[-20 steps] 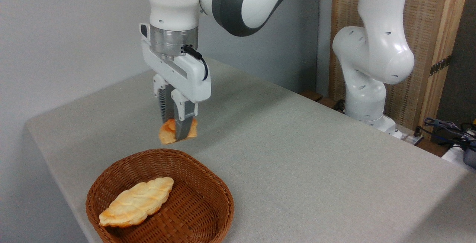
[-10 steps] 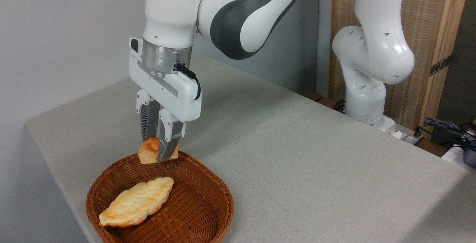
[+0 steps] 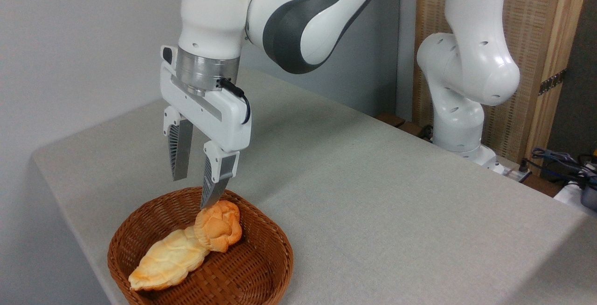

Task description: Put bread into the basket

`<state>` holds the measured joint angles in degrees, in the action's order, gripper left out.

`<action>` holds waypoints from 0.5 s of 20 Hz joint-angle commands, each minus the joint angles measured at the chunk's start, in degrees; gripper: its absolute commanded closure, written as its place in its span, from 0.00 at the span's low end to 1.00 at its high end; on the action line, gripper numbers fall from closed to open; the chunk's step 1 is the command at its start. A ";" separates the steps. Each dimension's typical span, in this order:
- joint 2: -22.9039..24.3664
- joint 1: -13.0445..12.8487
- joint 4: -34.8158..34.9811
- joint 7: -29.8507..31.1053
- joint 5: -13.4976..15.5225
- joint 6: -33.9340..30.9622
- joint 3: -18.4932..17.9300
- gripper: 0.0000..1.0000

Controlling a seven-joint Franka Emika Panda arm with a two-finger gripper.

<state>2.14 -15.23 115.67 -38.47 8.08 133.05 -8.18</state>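
The small orange-golden knotted bun [image 3: 218, 226] lies inside the woven reddish-brown basket [image 3: 266, 263], resting against the far end of the paler leaf-shaped loaf [image 3: 167, 260]. My gripper [image 3: 193, 192] hangs just above the basket's far rim, open, with nothing between its fingers. The right fingertip [image 3: 211, 197] is close over the bun; I cannot tell whether it touches.
The basket sits near the front left corner of the grey cloth-covered table [image 3: 373, 193], close to the table's left edge. The arm's white base [image 3: 461, 123] stands at the back right, with cables [image 3: 559, 160] beside it. A grey wall runs behind.
The gripper opened and let the bun go. The bun dropped into the basket onto the end of the long loaf, which shifted slightly. The hand had moved over the basket's far rim.
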 commanded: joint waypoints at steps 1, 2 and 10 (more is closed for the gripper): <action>2.60 -0.33 -1.15 0.41 0.62 -2.33 -1.05 0.00; 2.87 -0.42 -2.28 0.33 0.36 -5.49 -1.57 0.00; 2.87 -0.42 -8.97 2.60 -5.44 -26.70 -1.49 0.00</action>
<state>5.44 -15.20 107.81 -38.02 4.92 109.72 -9.16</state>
